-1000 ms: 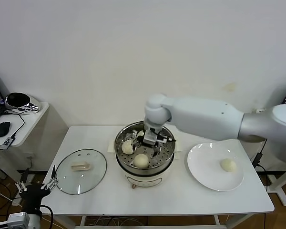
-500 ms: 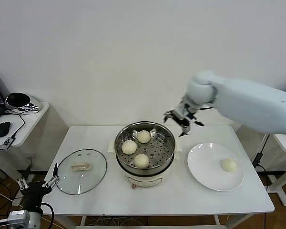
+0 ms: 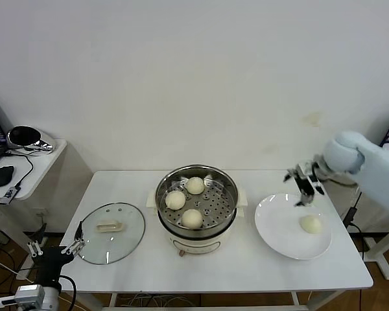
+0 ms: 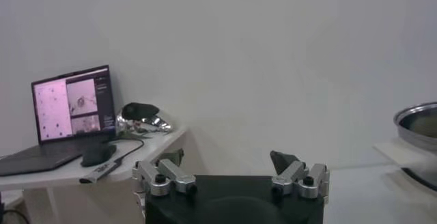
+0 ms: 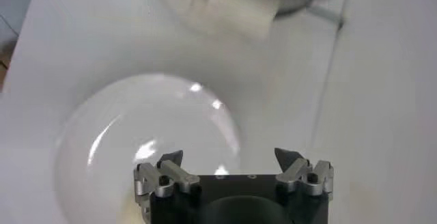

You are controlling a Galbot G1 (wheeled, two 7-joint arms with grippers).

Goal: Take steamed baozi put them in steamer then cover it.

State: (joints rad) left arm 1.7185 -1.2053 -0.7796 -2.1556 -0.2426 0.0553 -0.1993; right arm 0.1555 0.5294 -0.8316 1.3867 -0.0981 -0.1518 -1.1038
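The steel steamer (image 3: 228, 207) stands mid-table with three cream-white baozi on its tray: one at the back (image 3: 195, 185), one at the left (image 3: 175, 199), one at the front (image 3: 192, 218). A fourth baozi (image 3: 310, 224) lies on the white plate (image 3: 279, 227) at the right. My right gripper (image 3: 303, 184) is open and empty, held above the plate's far edge; its wrist view shows the plate (image 5: 102, 150) below the open jaws and the steamer's white base (image 5: 232, 14) beyond. The glass cover (image 3: 109, 231) with its cream handle lies flat on the table at the left. My left gripper (image 3: 55, 249) is parked high at the table's front left corner, open and empty.
A side desk (image 3: 32, 170) at the far left holds a mouse, cables and a shiny dome; the left wrist view shows it with a laptop (image 4: 72, 106). A white wall runs behind the table.
My right gripper has left the steamer, empty, and swung right to above the plate. A third baozi now shows on the steamer tray. The left arm has barely moved.
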